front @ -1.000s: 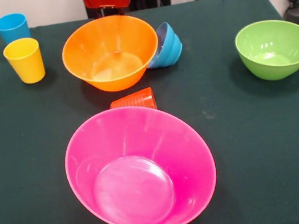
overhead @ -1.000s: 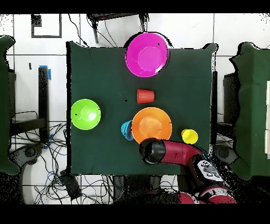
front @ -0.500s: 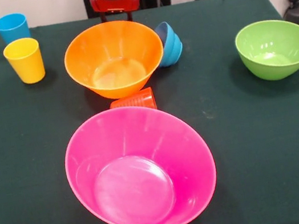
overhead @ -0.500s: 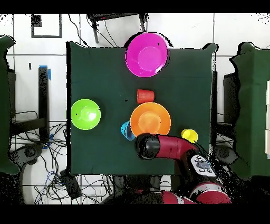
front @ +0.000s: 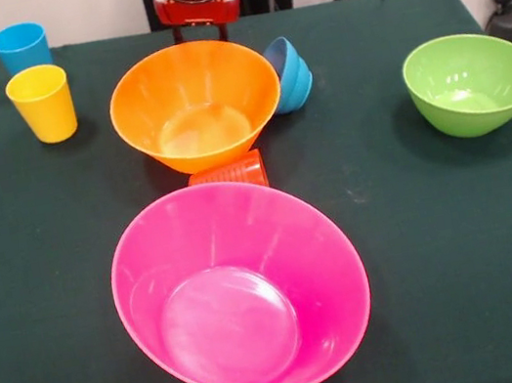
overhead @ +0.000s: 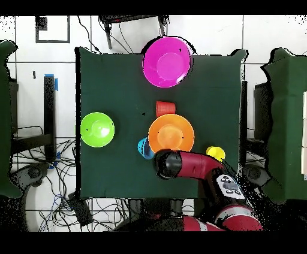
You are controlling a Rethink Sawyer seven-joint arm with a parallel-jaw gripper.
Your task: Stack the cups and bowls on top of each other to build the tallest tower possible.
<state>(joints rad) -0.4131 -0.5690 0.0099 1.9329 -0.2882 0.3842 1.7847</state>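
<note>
Claw (front: 200, 31) of mine sits behind the orange bowl (front: 195, 103), at its far rim; it is open and grips nothing. This bowl touches the ribbed cup (front: 230, 171). Tower (front: 242, 293), pink over blue, waits at the worktop (front: 420, 222) edge.

Arm (overhead: 195, 168) — glossy red shell, round black end cap; red wrist block (front: 198, 1) under a black cylinder, front view.
</note>
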